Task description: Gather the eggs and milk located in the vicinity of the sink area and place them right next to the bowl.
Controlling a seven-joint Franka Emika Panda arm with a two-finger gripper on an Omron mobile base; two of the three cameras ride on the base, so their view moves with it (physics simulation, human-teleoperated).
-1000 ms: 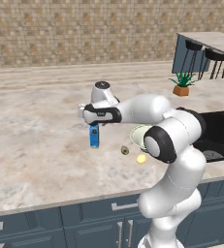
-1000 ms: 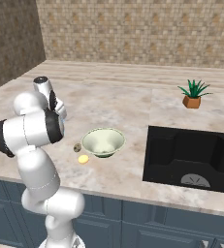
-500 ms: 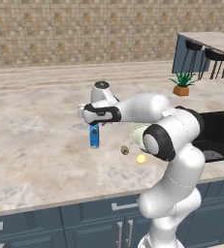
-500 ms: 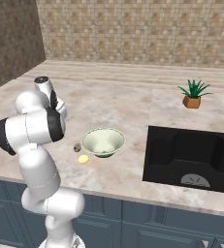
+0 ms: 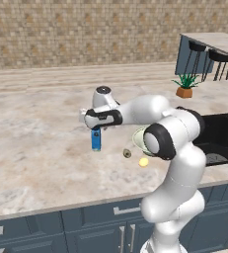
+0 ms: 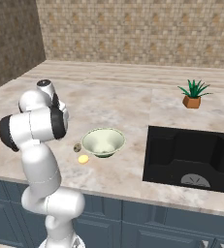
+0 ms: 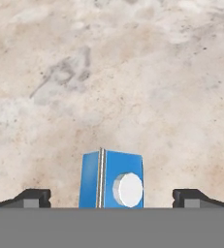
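Hanging straight above the milk (image 7: 111, 180), the pincer (image 7: 111, 196) has its jaws spread wide, one tip on each side of the carton's gabled top and clear of it, grasping nothing. The blue carton stands upright on the counter (image 5: 36, 148) directly under the hand (image 5: 96, 118). Off to the pincer's side, toward the arm's own base, lie a small dark lump (image 5: 127, 153) and the pale yellow egg (image 5: 143, 161), both just beside the bowl (image 6: 103, 142). Farther that way sits the black sink (image 6: 191, 157), with a potted plant (image 6: 193, 95) behind it. The risk I see: a descent slightly off centre could catch the sloped top and tip the carton; closing too high on the gable could let it slip out; and a low carry toward the bowl could knock the egg rolling
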